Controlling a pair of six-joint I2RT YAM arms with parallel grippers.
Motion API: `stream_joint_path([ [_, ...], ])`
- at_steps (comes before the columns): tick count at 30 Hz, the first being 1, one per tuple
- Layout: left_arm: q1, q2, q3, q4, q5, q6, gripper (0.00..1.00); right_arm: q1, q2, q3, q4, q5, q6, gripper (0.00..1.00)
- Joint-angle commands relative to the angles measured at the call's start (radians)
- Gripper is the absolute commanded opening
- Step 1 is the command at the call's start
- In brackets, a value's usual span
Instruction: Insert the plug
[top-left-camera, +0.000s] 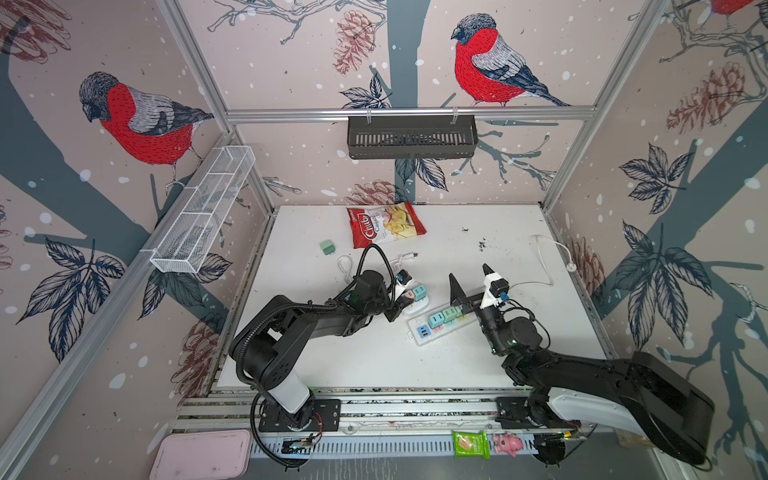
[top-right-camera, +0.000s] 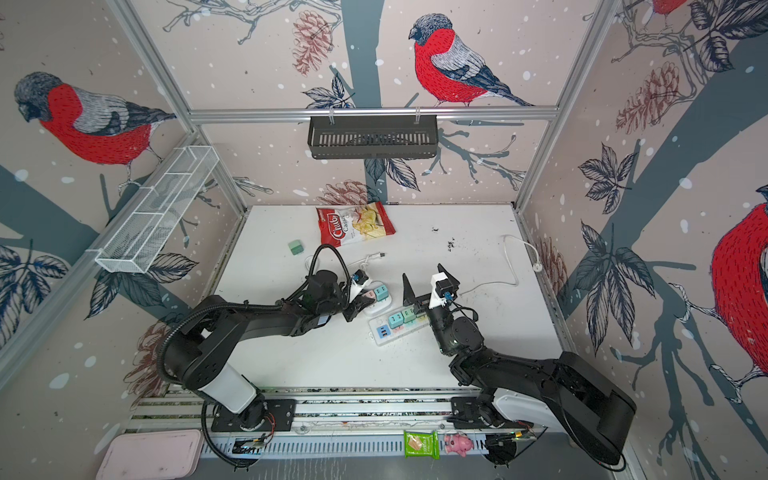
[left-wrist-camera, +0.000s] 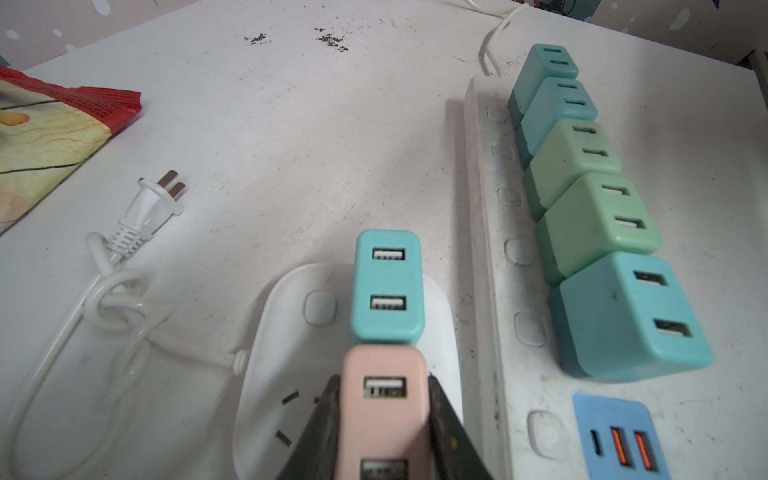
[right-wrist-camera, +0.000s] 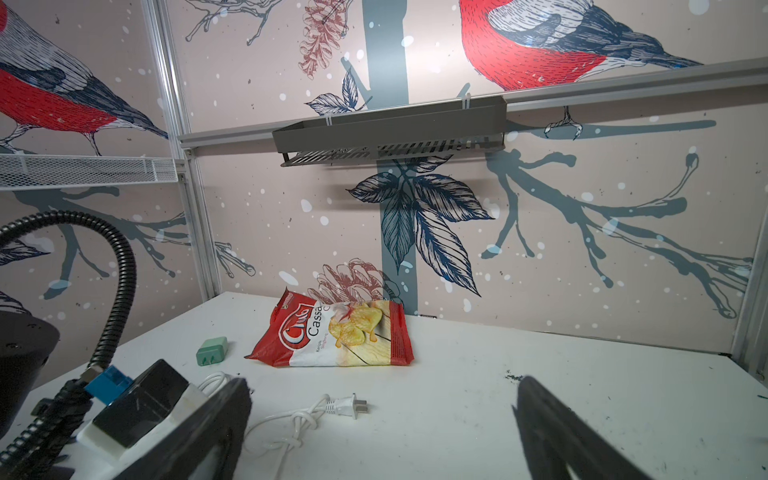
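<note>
- Tabletop, white and scuffed, carries everything, with dark crumbs scattered toward its far side.
- Right gripper is raised above the far end of the long strip with its jaws spread wide and nothing between them. Its wrist view looks out past both black fingers to the back wall.
- Left gripper reaches in low over the oval strip, clamped on the pink plug, with one dark finger against each side of it.
- Long power strip lies at a slant near the table's middle. A row of five cube chargers sits in it, teal and green, and a blue USB block fills its near end.
- Chips bag, red and white, lies flat near the back wall.
- Oval power strip, white, sits just beside the long one. Part of a free socket shows next to the gripped plug.
- Pink plug stands upright over the oval strip, USB ports facing up, touching the teal plug. Its base is hidden, so whether it is fully seated cannot be told.
- Teal plug stands in the oval strip on the pink one's far side.
- Loose green plug lies on its side left of the bag.
- Two-pin cord plug rests on the table, with its white cable knotted behind it.
</note>
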Motion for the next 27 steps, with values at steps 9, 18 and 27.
stream_joint_path([
  [9, 0.000, 0.014, 0.005, -0.014, -0.020, 0.018, 0.00, -0.042, -0.026, 0.002, -0.037, 0.012, 0.111, 1.00],
  [18, -0.003, -0.062, -0.042, 0.059, -0.023, -0.008, 0.99, -0.167, -0.093, 0.100, -0.357, -0.010, 0.405, 1.00],
  [27, -0.013, -0.252, -0.142, 0.180, -0.246, -0.127, 0.99, -0.243, -0.094, 0.138, -0.470, -0.104, 0.501, 1.00],
])
